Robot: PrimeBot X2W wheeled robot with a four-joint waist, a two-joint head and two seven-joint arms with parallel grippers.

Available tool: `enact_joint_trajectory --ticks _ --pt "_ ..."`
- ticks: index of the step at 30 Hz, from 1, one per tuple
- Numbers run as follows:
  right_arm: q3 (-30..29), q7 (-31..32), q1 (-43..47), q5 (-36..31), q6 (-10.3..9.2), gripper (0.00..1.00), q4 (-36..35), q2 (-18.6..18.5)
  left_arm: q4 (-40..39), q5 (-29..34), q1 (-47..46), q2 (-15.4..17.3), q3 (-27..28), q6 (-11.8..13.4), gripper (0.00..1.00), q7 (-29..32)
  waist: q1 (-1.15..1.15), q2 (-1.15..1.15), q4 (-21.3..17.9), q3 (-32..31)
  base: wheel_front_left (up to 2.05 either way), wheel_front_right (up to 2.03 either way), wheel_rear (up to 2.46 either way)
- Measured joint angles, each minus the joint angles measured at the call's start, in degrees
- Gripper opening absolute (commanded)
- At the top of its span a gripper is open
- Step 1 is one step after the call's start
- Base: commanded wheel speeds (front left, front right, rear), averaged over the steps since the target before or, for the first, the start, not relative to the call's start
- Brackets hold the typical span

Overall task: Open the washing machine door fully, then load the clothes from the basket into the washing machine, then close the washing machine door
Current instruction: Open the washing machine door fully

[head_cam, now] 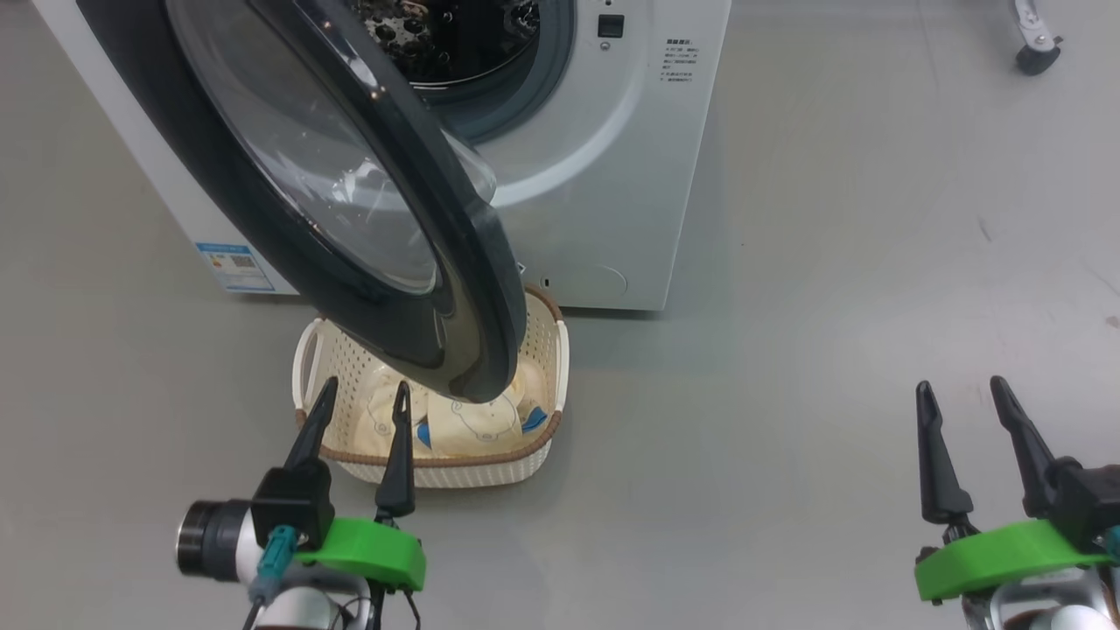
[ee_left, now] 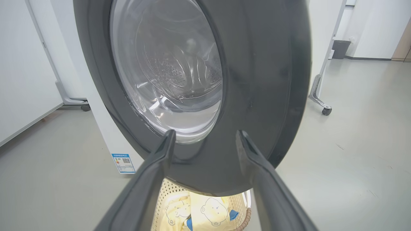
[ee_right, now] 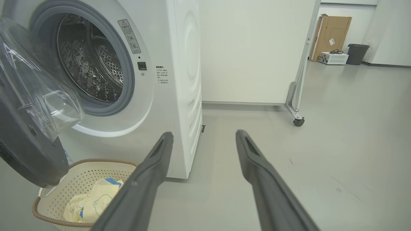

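Left hand point(head_cam: 367, 383) and right hand point(head_cam: 960, 383) have dark fingers point(head_cam: 400, 446), seemingly printed green collars point(head_cam: 367, 547).

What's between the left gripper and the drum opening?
The partly open door, its black rim and glass straight ahead of the left gripper in the left wrist view, overhanging the basket of clothes.

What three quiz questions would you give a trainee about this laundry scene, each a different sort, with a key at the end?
1. True or false: the washing machine door is shut.
2. Where are the clothes? A: in the drum. B: in the basket. C: on the floor.
3. Fill in: the gripper nearest the basket is the ____ one.

Key: 1 false, the door hangs partly open over the basket. 2 B. 3 left; the left gripper is open at the basket's near rim.
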Motion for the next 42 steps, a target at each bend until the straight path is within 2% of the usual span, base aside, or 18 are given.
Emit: enact_joint_trajectory --ticks 31,32,34,36,42 --pt "0.2 0.74 1.46 0.54 0.0 1.0 -0.56 0.08 0.76 -0.58 0.73 0.18 0.36 0.03 1.0 0.0 0.0 0.0 -0.22 -0.75 0.0 0.0 0.0" --pt "0.23 0.74 1.46 0.62 0.0 1.0 -0.56 0.08 0.76 -0.58 0.73 0.18 0.4 0.03 0.87 0.0 0.0 0.0 -0.24 -0.74 0.0 0.0 0.0" --pt "0.26 0.74 1.46 0.7 0.0 1.0 -0.56 0.08 0.76 -0.59 0.7 0.18 0.45 0.07 0.38 0.0 0.0 0.0 -0.29 -0.63 0.0 0.0 0.0" --pt "0.27 0.73 1.46 0.99 0.0 1.0 -0.56 0.08 0.83 -0.81 0.66 0.18 0.58 0.07 0.0 0.0 0.0 0.0 -0.32 -0.54 0.0 0.0 0.0" --pt "0.31 0.71 1.46 1.34 0.0 1.0 -0.56 0.08 1.58 -1.44 -0.79 0.38 1.26 0.0 0.0 0.0 0.0 0.0 -0.44 -0.05 0.0 0.0 0.0"
